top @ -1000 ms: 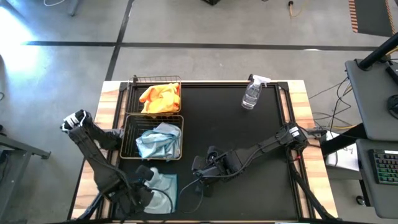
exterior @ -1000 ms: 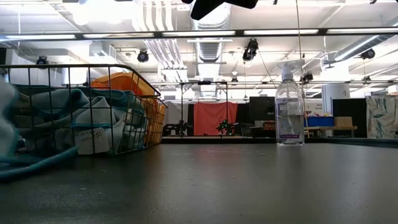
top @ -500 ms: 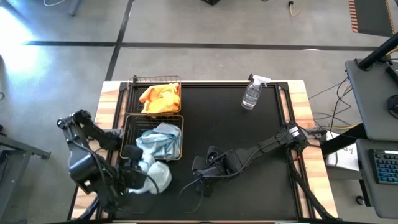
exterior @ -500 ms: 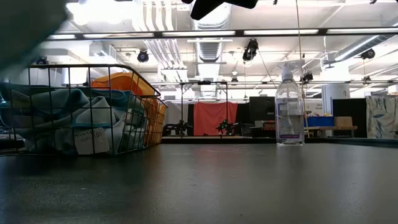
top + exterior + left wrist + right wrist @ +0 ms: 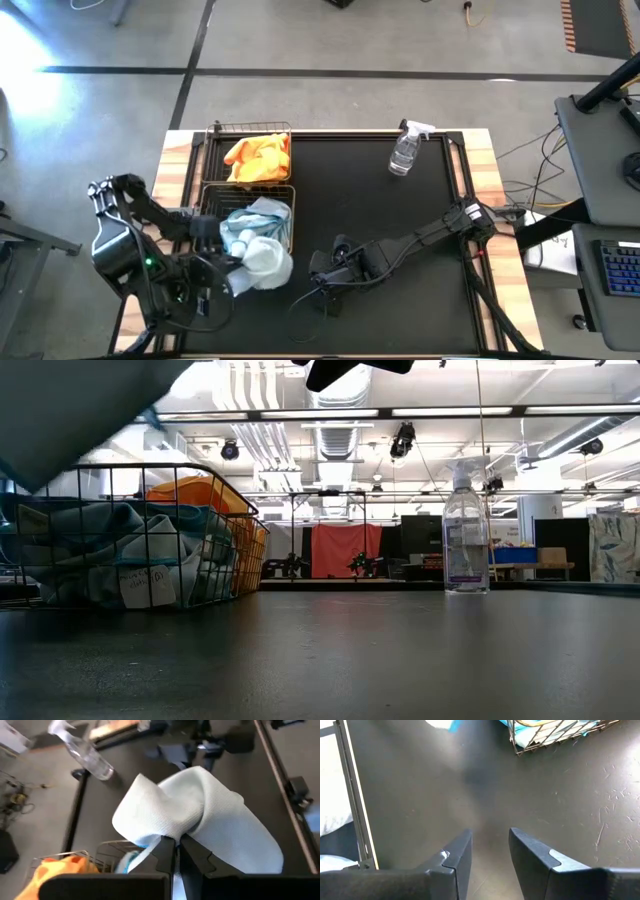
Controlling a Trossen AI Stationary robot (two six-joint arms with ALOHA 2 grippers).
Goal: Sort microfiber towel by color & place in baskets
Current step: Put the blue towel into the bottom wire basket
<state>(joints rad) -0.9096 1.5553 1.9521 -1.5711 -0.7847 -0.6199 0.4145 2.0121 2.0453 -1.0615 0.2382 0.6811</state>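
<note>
My left gripper is shut on a pale blue-grey towel, held above the table by the near right corner of the near basket. That wire basket holds other pale blue-grey towels. The far basket holds orange towels. In the low view the held towel is a blur at the upper left, above the baskets. My right gripper lies low at the table's middle front, open and empty. My left gripper pinches a bunched fold of the towel between its two shut fingers. The cloth spreads out past the fingertips on both sides in several layers. The towel is lifted clear of the table and hangs slack from the hold.
A clear spray bottle stands upright at the table's far right and also shows in the low view. The dark table top between the baskets and the bottle is bare. My right arm stretches from the right edge to the middle front.
My left gripper has risen from the table near the front edge and gone toward the far edge and the near basket, shut on the pale blue-grey towel. The towel, flat on the table a second ago, is now bunched up and lifted clear.
</note>
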